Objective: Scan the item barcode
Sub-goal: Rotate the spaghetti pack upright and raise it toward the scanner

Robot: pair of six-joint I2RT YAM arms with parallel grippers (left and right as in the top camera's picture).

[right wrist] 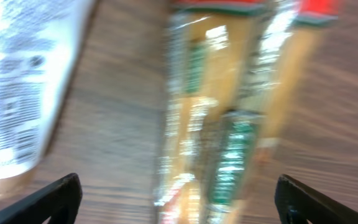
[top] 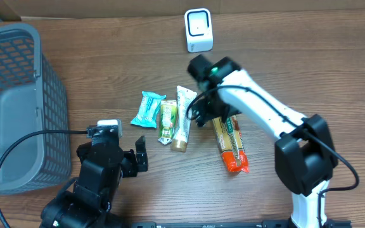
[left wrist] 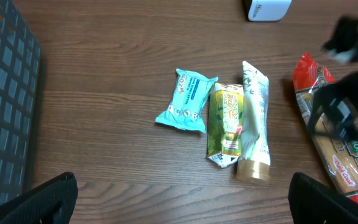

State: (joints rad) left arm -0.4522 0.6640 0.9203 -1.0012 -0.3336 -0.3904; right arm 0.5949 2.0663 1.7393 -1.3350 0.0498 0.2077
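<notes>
The right end effector [right wrist: 178, 200] hangs released over the long packet [top: 232, 147], its fingers spread to either side and gripping nothing. The packet lies flat near the middle of the worktop [top: 309, 57], just right of a tube [top: 182, 120]. The left end effector [top: 139, 154] is released and empty near the front edge. The scanner [top: 199, 30] stands by the far edge. The step looks like the pick-up: next, clench on the packet and turn its barcode to the scanner
</notes>
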